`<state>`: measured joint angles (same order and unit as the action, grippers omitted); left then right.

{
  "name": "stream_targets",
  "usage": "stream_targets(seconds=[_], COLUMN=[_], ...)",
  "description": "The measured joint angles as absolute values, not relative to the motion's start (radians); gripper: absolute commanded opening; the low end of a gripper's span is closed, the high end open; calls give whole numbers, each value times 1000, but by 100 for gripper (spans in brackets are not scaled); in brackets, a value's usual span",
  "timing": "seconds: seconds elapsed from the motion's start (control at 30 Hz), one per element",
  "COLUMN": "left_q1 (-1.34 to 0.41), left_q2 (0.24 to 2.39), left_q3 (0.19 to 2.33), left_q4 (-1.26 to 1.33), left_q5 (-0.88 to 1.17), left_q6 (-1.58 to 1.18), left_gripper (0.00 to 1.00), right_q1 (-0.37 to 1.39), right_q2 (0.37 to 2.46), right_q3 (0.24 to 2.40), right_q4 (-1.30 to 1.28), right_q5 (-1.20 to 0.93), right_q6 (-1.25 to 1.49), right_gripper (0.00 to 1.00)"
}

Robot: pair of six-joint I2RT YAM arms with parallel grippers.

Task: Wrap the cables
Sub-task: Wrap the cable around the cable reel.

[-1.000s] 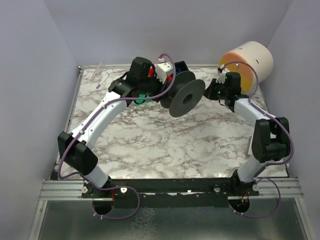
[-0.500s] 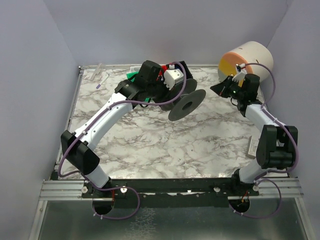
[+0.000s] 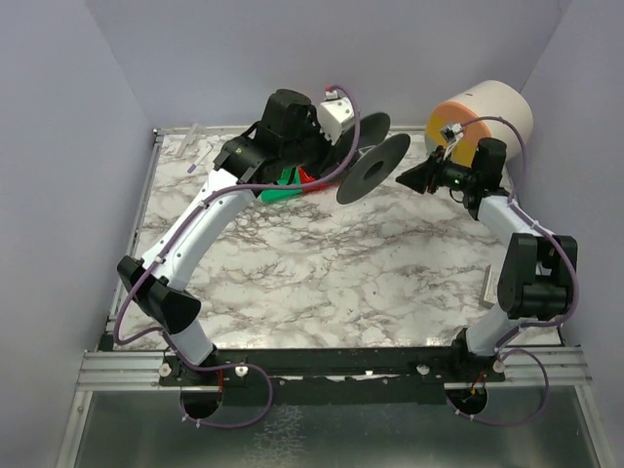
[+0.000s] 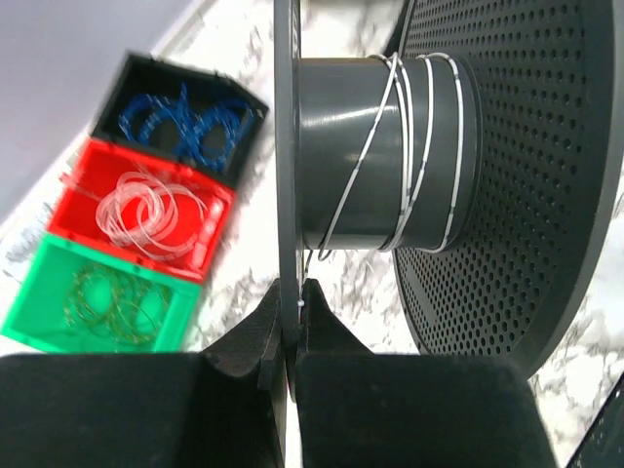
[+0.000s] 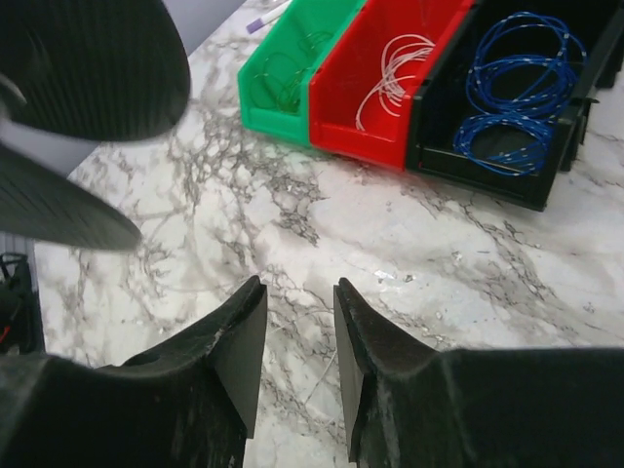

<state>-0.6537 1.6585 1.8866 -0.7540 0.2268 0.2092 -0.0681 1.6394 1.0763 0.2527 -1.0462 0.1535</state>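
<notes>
The spool (image 3: 373, 166) is held above the far middle of the table (image 3: 331, 283) by the left gripper (image 4: 290, 304), which is clamped on the thin edge of one flange. A whitish cable (image 4: 421, 146) is laid in a few turns around the core, and one strand slants off toward the clamped flange. The axis of the spool is judged to run roughly from the left arm toward the right gripper (image 3: 414, 180), which hangs just right of the outer flange and is the nearer one to any free strand. Its fingers are parted by a narrow gap, with nothing clearly gripped; a faint thin line is seen under the gap, but whether it is cable cannot be told. Below and left of the spool the other coils lie in a row: green cable (image 5: 283, 83) in the green bin (image 5: 278, 125), a whitish coil (image 5: 395, 63) in the red bin (image 5: 361, 146), blue cable (image 5: 517, 88) in the black bin (image 5: 487, 180). Open room is found on the near side; the large cylinder (image 3: 492, 112) stands close behind the right gripper
</notes>
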Motion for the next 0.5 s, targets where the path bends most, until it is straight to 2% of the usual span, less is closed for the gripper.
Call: stream_targets(seconds=[0.2,0.5], left_q1=[-642,-643], left_q2=[1660,1701], left_q3=[2048,2131], left_q4=[-754,-741], left_q5=[266,345], left_q6=[164,52], left_gripper=[0,0], right_q1=[-74,-23], right_q2=[1655,1645], right_q3=[999,894], right_q4=[378,708], right_q5=[-1221,-1412], right_q6=[123,271], right_gripper=[55,65])
